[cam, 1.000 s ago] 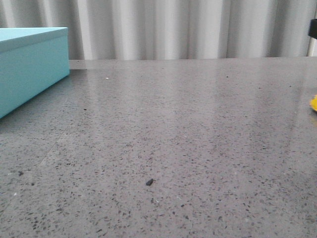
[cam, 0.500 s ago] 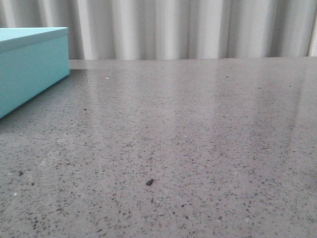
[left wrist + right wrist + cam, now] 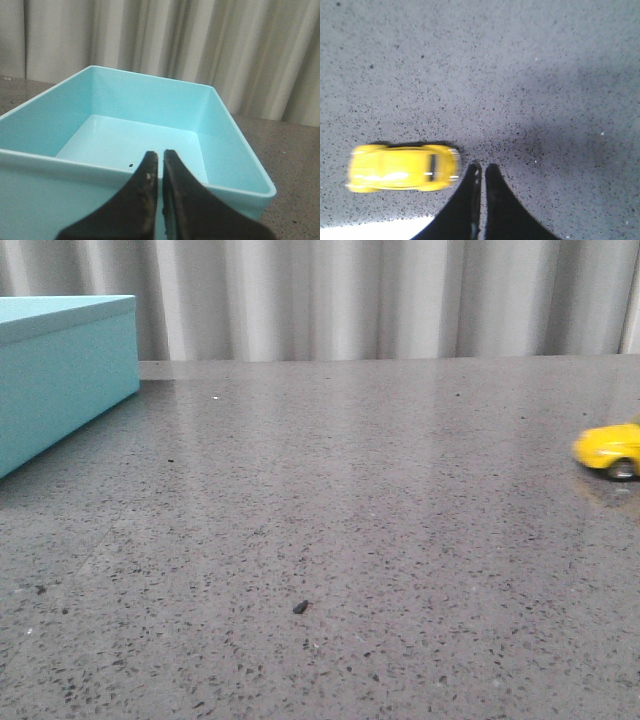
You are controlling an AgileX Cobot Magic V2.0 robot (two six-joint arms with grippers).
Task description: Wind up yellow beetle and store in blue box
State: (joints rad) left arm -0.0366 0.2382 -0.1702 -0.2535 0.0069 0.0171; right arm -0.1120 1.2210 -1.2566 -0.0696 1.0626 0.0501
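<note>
- The yellow beetle stood on its wheels on the speckled grey tabletop, at the right edge of the front view, well apart from the blue box at the far left.
- From the right wrist view, the toy car looked smeared along its length, which suggests it was rolling free; nothing gripped it.
- The right gripper had its black fingers pressed together on nothing, hanging above the table just beside one end of the car without touching it.
- The left gripper was likewise closed and empty, poised over the near wall of the box, whose top was open, with no lid seen from that wrist view, and whose inside held only a tiny dark speck.
- As a judgement, the winding step looked finished or released, and storing had not begun.
- The next move probably called for waiting until the car settled, spreading the right fingers, closing across its narrow body, then carrying it a long way across to the open box.
- A rolling target risked a missed pinch.
</note>
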